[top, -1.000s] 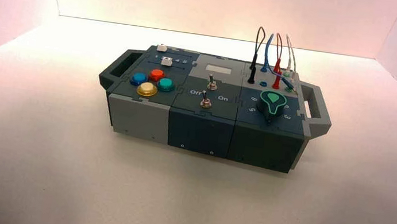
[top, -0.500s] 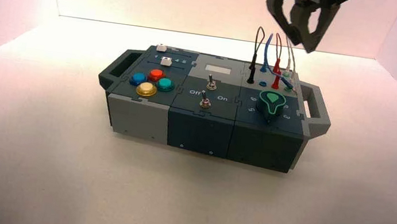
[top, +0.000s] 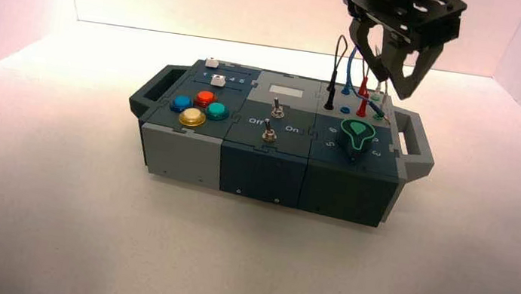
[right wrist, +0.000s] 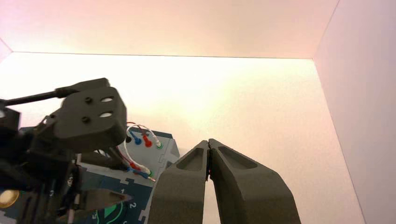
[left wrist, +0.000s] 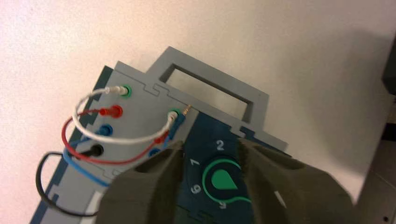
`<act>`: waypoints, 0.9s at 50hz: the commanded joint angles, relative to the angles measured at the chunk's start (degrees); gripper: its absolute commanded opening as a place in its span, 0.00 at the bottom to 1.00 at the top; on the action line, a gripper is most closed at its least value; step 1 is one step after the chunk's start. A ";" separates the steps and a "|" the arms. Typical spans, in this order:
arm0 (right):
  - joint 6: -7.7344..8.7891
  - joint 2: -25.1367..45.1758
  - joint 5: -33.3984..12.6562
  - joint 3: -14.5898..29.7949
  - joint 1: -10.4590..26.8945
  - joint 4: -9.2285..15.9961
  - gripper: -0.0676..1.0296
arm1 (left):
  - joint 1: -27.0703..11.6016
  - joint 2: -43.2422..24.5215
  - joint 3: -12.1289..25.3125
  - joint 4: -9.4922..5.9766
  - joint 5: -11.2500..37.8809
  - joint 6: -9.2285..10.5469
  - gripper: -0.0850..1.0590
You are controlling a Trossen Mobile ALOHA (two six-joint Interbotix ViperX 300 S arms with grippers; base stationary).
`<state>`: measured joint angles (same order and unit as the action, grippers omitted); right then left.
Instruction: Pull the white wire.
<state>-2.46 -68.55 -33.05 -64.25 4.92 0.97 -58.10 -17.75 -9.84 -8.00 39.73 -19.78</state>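
The left pincer (top: 393,58) hangs spread above the box's (top: 270,167) far right wire panel, positioned to descend on the white wire (left wrist: 122,139), which loops between two green sockets, both plugs seated. The right pincer (right wrist: 208,150), pressed together, waits clear.

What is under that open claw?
Below the left claw sit the green knob and the white wire looping between two green sockets. The claw's fingers hide part of the box.

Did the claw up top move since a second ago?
Yes. The left gripper has come down into view from above and now hangs open just over the wires at the back right of the box, which stayed put.
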 commanded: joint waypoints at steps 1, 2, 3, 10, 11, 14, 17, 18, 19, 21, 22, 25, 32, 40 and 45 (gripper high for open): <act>-0.26 0.70 0.26 1.14 -0.35 0.00 0.04 | 1.85 0.26 2.55 0.18 0.09 -0.79 0.65; -0.26 0.70 0.26 1.05 -0.35 0.09 0.04 | 2.20 0.09 2.72 0.18 0.26 -0.79 0.65; -0.18 0.70 0.26 1.14 -0.35 0.00 0.04 | 2.55 0.00 2.90 0.18 0.44 -0.88 0.65; -0.26 0.70 0.26 1.14 -0.35 0.09 0.04 | 4.04 -0.62 3.34 0.18 0.97 -1.49 0.65; -0.26 0.70 0.35 1.14 -0.35 0.09 0.04 | 4.13 -0.62 3.43 0.18 1.05 -1.58 0.65; -0.26 0.70 0.35 1.14 -0.35 0.09 0.04 | 4.66 -0.97 3.78 0.09 1.14 -2.02 0.65; -0.26 0.70 0.26 1.14 -0.35 0.00 0.04 | 4.75 -1.14 4.04 0.18 1.32 -2.11 0.65; -0.26 0.70 0.35 1.14 -0.35 0.00 0.04 | 4.75 -1.32 4.13 0.18 1.41 -2.11 0.65; -0.26 0.70 0.35 1.14 -0.35 0.00 0.04 | 4.75 -1.32 4.22 0.18 1.49 -2.11 0.65; -0.26 0.70 0.26 1.05 -0.35 0.00 0.04 | 4.75 -1.49 4.39 0.00 1.58 -2.11 0.65; -0.26 0.70 0.26 1.14 -0.35 0.09 0.04 | 4.75 -1.67 4.48 0.00 1.67 -2.11 0.65; -0.26 0.70 0.35 1.05 -0.35 0.00 0.04 | 4.66 -1.85 4.75 -0.26 2.11 -2.20 0.65; -0.26 0.70 0.26 1.14 -0.35 0.00 0.04 | 4.66 -1.85 5.45 -0.26 2.37 -2.11 0.65; -0.26 0.70 0.35 1.14 -0.35 0.00 0.04 | 4.66 -2.81 6.94 -0.35 3.25 -2.29 0.65; -0.26 0.70 0.26 1.05 -0.35 0.00 0.04 | 4.31 -4.04 8.79 -0.62 4.92 -2.29 0.65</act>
<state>-2.37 -68.55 -33.05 -64.25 4.92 0.97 -53.44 -22.15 -3.87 -8.35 43.59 -21.71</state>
